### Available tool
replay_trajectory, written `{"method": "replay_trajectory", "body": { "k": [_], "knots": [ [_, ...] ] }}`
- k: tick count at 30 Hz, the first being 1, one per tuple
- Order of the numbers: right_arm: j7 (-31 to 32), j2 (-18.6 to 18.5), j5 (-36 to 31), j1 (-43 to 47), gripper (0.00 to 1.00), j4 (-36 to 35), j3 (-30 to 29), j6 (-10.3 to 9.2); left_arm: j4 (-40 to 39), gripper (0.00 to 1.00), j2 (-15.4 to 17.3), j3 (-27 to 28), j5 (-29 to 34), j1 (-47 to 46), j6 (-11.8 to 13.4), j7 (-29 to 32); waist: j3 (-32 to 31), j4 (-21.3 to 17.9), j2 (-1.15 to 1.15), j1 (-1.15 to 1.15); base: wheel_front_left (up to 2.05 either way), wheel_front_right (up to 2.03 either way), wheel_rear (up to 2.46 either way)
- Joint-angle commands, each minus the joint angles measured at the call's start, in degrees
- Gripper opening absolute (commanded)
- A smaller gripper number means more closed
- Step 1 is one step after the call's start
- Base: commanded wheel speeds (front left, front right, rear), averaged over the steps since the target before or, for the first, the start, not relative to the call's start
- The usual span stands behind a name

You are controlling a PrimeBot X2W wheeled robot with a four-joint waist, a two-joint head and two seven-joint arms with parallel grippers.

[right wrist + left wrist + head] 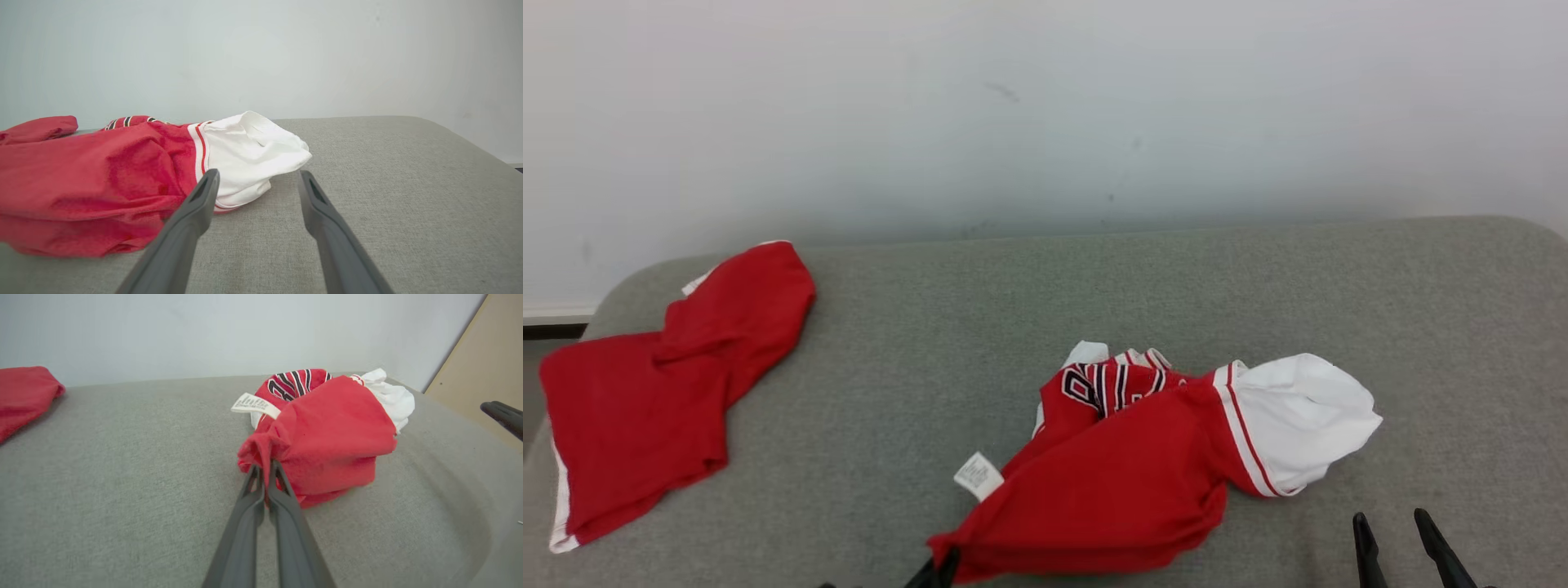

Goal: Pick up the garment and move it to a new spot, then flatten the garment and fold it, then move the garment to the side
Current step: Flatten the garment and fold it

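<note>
A crumpled red garment (1127, 482) with a white sleeve and striped trim lies at the middle front of the grey cushioned surface (1013, 310). My left gripper (941, 569) at the bottom edge is shut on the garment's near red corner, beside a small white label. The left wrist view shows the left gripper (264, 467) pinching a bunched fold of the garment (327, 433). My right gripper (1392, 523) stands open at the lower right, just short of the white sleeve. In the right wrist view the right gripper (258, 179) holds nothing, with the sleeve (249, 155) ahead and to the left.
A second red cloth (662, 392) lies spread at the surface's far left edge. A pale wall runs close behind the surface. A tan board (486, 363) leans at the right in the left wrist view. Bare grey surface lies between the two cloths and to the right.
</note>
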Motion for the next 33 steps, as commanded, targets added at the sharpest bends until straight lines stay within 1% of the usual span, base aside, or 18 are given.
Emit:
{"method": "replay_trajectory", "body": {
  "k": [1,4,7,9,12,15,17,18,20,25,26,27,28,29,33],
  "knots": [
    [-0.18,-0.25,-0.57,1.07,1.0,0.3,-0.34,-0.11,-0.81,0.0,1.12,0.52,-0.07,2.45,0.88,-0.39,-1.5,2.29,0.0,0.01,0.0,0.0,0.0],
    [-0.18,-0.37,-0.73,1.4,1.0,0.58,-0.61,-0.11,-1.77,0.0,1.73,1.82,-1.0,6.4,2.0,-0.64,-2.32,3.53,0.0,0.01,0.0,0.0,0.0],
    [-0.18,-0.43,-0.67,1.8,1.0,0.95,-0.75,-0.11,-2.29,0.0,2.05,3.26,-1.07,9.67,2.49,-0.99,-3.1,4.21,0.0,0.01,0.0,0.0,0.0],
    [-0.18,-0.42,-0.67,2.0,1.0,1.07,-0.78,-0.11,-2.4,0.0,1.78,4.5,-0.86,11.81,2.46,-0.99,-3.51,4.46,0.0,0.01,0.0,0.0,0.0],
    [-0.18,-0.41,-0.66,2.23,1.0,1.12,-0.9,-0.11,-2.11,0.0,0.94,7.08,0.68,14.86,1.29,-0.96,-3.97,4.7,0.0,0.01,0.0,0.0,0.0],
    [-0.18,-0.36,-0.61,2.27,1.0,1.03,-0.76,-0.11,-0.67,0.0,-0.37,9.98,2.18,17.91,-0.66,-0.95,-4.2,4.68,0.0,0.01,0.0,0.0,0.0],
    [-0.18,-0.33,-0.47,2.33,1.0,0.94,-0.76,-0.11,0.04,0.0,-2.13,12.1,2.72,19.22,-2.44,-0.95,-4.28,4.58,0.0,0.01,0.0,0.0,0.0],
    [-0.18,-0.34,-0.44,2.45,1.0,0.92,-0.76,-0.11,0.89,0.0,-2.37,12.77,3.73,20.32,-3.4,-0.94,-4.36,4.46,0.0,0.01,0.0,0.0,0.0],
    [-0.18,-0.32,-0.46,2.79,1.0,0.91,-0.98,-0.11,1.91,0.0,-4.04,14.86,4.53,21.95,-5.13,-0.95,-4.44,4.24,0.0,0.01,0.0,0.0,0.0],
    [-0.18,-0.29,-0.72,3.34,1.0,0.82,-1.57,-0.11,5.36,0.0,-6.99,18.68,6.89,24.72,-10.01,-0.95,-4.22,3.96,0.0,0.01,0.0,0.0,0.0],
    [-0.18,-0.31,-0.81,3.31,1.0,0.79,-1.61,-0.11,5.8,0.28,-7.68,19.64,7.53,24.72,-10.6,-0.95,-4.12,3.98,0.0,0.01,0.0,0.0,0.0],
    [-0.18,-0.31,-0.81,3.31,1.0,0.79,-1.61,-0.11,5.8,0.28,-7.68,19.64,7.53,24.72,-10.6,-0.95,-4.12,3.98,0.0,0.01,0.0,0.0,0.0],
    [-0.18,-0.33,-0.85,3.3,1.0,0.72,-1.65,-0.11,6.14,0.58,-8.15,20.71,7.99,24.72,-11.05,-0.95,-4.05,4.0,0.0,0.01,0.0,0.0,0.0],
    [-0.18,-0.35,-0.88,3.33,1.0,0.68,-1.74,-0.11,6.53,1.0,-8.72,22.05,8.39,24.94,-11.39,-0.95,-3.97,4.0,0.0,0.01,0.0,0.0,0.0],
    [-0.18,-0.43,-1.08,3.36,1.0,0.51,-1.89,-0.11,7.85,1.0,-9.9,27.11,10.01,25.15,-11.24,-0.95,-3.65,4.09,0.0,0.01,0.0,0.0,0.0]
  ]
}}
